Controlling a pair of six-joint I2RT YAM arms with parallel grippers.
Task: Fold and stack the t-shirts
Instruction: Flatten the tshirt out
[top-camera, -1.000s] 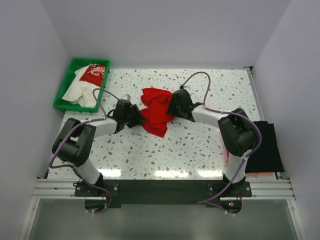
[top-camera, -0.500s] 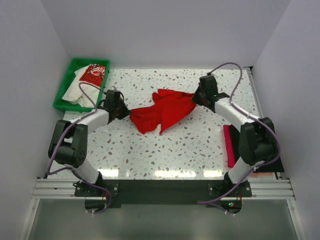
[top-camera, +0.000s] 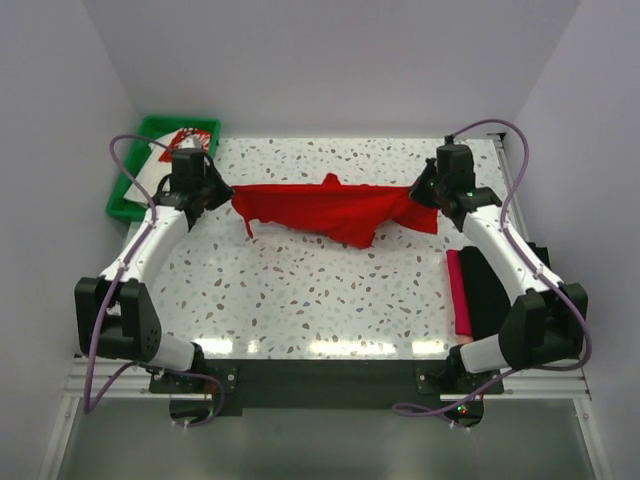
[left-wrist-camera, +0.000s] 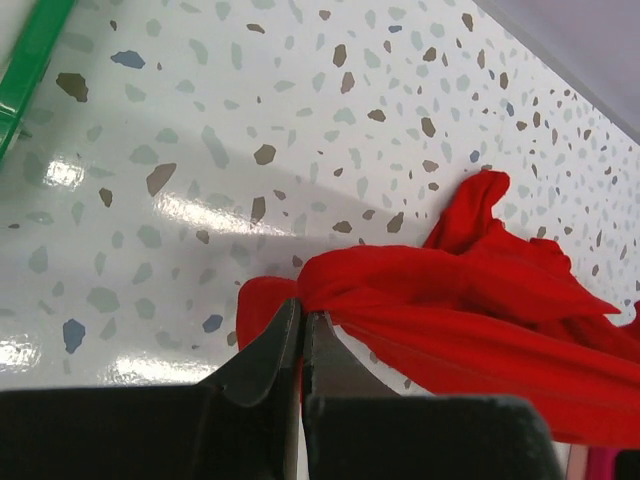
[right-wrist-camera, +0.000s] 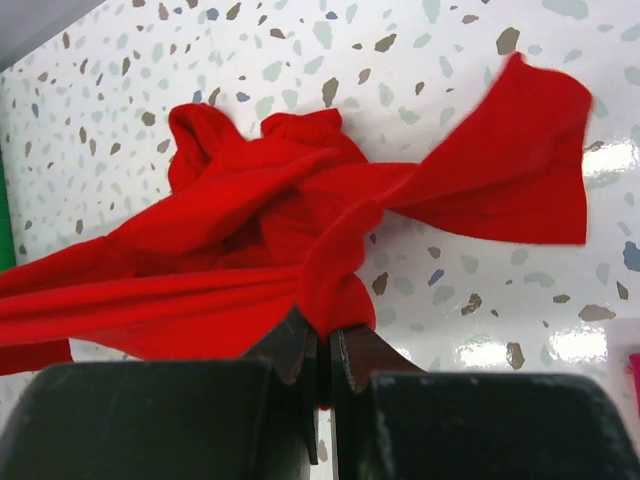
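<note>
Green plastic tray (top-camera: 128, 190): at far left of the table, with the white t-shirt with red print (top-camera: 178, 152) lying inside
Left gripper (left-wrist-camera: 301, 318): jaws pinched together on the left edge of the plain bright red t-shirt (top-camera: 325, 208)
Red t-shirt: stretched in a band between both grippers, above the speckled table (top-camera: 330, 290), twisted and bunched near the right end
Right gripper (right-wrist-camera: 322, 340): jaws closed tight on a gathered fold of the red cloth
Folded shirts: magenta one (top-camera: 458, 292) and black one (top-camera: 492, 290) lie at right edge
Step in hand: spreading the shirt, I judge
Next move: lower it flat without wrinkles, then fold
</note>
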